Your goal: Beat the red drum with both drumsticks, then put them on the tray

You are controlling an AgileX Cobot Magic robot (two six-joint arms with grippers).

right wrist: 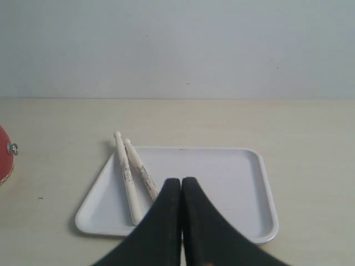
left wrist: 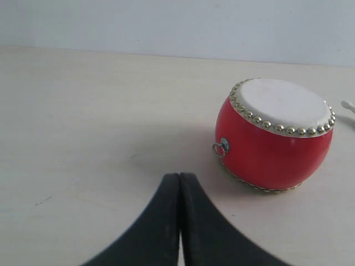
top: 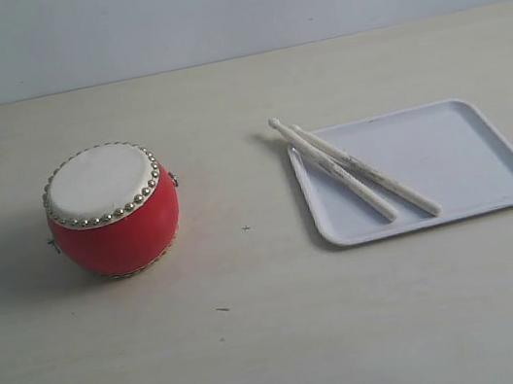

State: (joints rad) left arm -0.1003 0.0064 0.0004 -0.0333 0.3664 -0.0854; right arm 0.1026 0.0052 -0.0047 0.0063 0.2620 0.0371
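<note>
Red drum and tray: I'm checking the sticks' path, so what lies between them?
Bare table between the red drum and the tray, shown in the exterior view; the drumsticks only overhang its rim.

Red drum (top: 112, 211), drumsticks (top: 352, 171), tray (top: 471, 151)
Drum upright, apart from tray; sticks paired on tray, tips overhanging rim.
</note>
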